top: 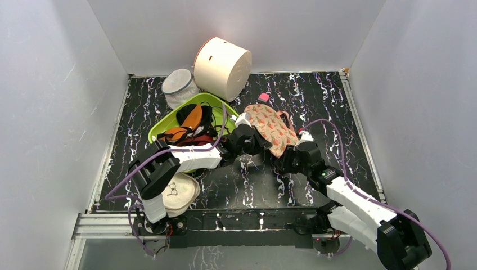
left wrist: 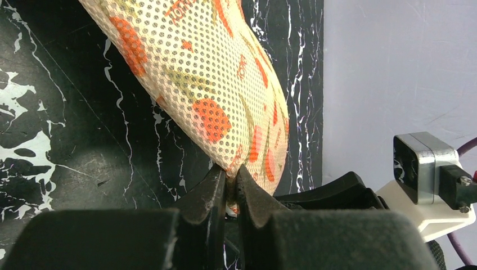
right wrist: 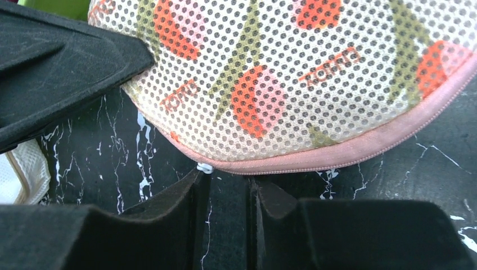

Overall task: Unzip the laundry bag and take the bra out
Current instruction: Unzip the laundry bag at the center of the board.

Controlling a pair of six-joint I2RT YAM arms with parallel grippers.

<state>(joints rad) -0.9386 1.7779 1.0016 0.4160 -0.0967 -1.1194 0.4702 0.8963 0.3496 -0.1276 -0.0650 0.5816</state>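
There's the bag, held partly up off the worktop, just right of the green bin and a bit past the middle. Your left end effector is pinched tight on the bag's left end with mesh caught between the tips. That's your anchor.

Your right end effector sits at the bag's near edge. Its jaws are narrow, bare worktop shows in the gap, and it holds nothing.

Now look at the right wrist view. The small metal pull pokes out under the pink zip tape. It sits right over one fingertip, not in the gap, so you look slightly off line.

- Shift a touch toward your left end effector until the pull is centred between the tips, then ease in.
- Close on the pull alone. Catch the tape or mesh as well and I'd expect the slider to jam.
- Once you have it, follow the curve of the edge rather than hauling straight, and let the left grip hold the fabric taut against you.
- The pull is tiny and will likely slip, so go slowly.

The bra doesn't show anywhere on the bag. The zip looks shut along the stretch you can see, so the bra is presumably inside.
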